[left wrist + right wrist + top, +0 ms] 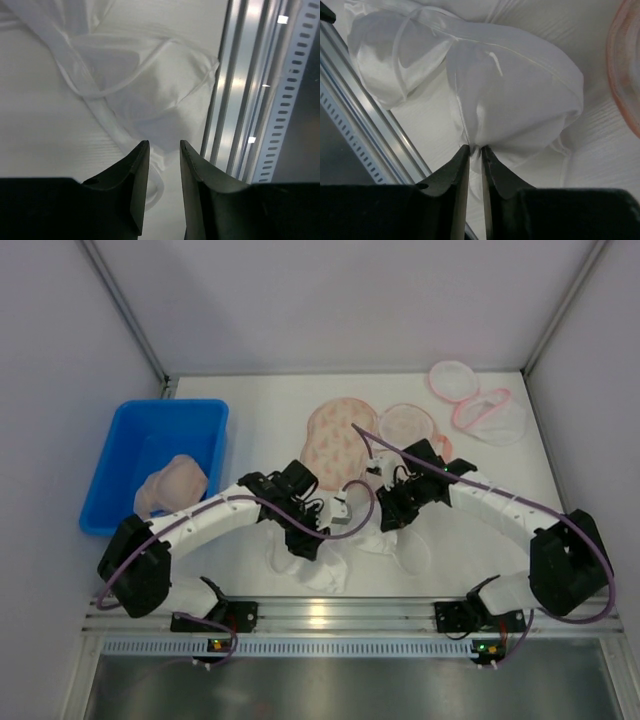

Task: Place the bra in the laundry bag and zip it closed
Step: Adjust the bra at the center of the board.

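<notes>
Because the bra (515, 85) looks limp, light and slippery, my right pincer (475, 148) pinches a gathered fold of its cup, while my left pincer (164, 144) hangs parted, empty.

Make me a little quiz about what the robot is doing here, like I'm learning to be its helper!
1. True or false: the blue bin sits on the left arm's side of the table.
2. What is the right claw pinching? A) the blue bin B) the white bra C) nothing
3. What colour is the padded thing lying in the bin?

Key: 1 true; 2 B; 3 pale pink.
</notes>
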Robot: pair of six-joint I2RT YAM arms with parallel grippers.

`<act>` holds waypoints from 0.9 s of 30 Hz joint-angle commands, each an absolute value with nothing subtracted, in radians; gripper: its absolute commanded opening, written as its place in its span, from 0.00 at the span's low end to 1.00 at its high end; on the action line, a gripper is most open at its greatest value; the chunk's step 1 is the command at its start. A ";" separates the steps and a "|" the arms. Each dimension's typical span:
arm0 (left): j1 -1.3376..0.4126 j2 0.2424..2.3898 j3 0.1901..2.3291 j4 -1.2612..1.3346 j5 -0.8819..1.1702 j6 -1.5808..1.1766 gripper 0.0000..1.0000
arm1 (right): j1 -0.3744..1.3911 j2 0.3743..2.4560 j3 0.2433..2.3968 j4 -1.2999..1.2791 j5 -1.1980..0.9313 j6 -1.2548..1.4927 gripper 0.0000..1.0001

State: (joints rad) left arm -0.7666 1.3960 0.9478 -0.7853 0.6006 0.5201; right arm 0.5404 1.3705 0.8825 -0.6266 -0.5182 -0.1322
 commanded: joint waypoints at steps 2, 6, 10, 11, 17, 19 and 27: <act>-0.678 1.349 0.925 -0.773 0.465 0.452 0.38 | 0.516 1.399 1.020 -0.839 -0.568 -0.280 0.36; -0.548 1.338 0.965 -0.903 0.494 0.544 0.40 | 0.434 1.350 1.090 -0.963 -0.575 -0.415 0.67; -0.441 1.380 0.989 -0.965 0.469 0.597 0.41 | 0.400 1.410 1.178 -0.944 -0.606 -0.546 0.67; -0.433 1.391 0.992 -0.972 0.474 0.597 0.42 | 0.400 1.457 1.212 -0.931 -0.626 -0.555 0.65; -0.428 1.489 0.993 -0.977 0.497 0.555 0.44 | 0.507 1.672 1.304 -0.885 -0.669 -0.653 0.54; -0.419 1.515 0.982 -0.977 0.476 0.549 0.44 | 0.532 1.712 1.313 -0.876 -0.654 -0.689 0.54; -0.293 1.569 1.015 -0.976 0.384 0.499 0.46 | 0.558 1.827 1.329 -0.831 -0.611 -0.764 0.60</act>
State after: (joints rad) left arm -0.3256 1.5620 0.9722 -0.9531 0.4423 0.5312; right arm 0.5522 1.8317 1.2858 -0.8772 -0.6060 -0.6876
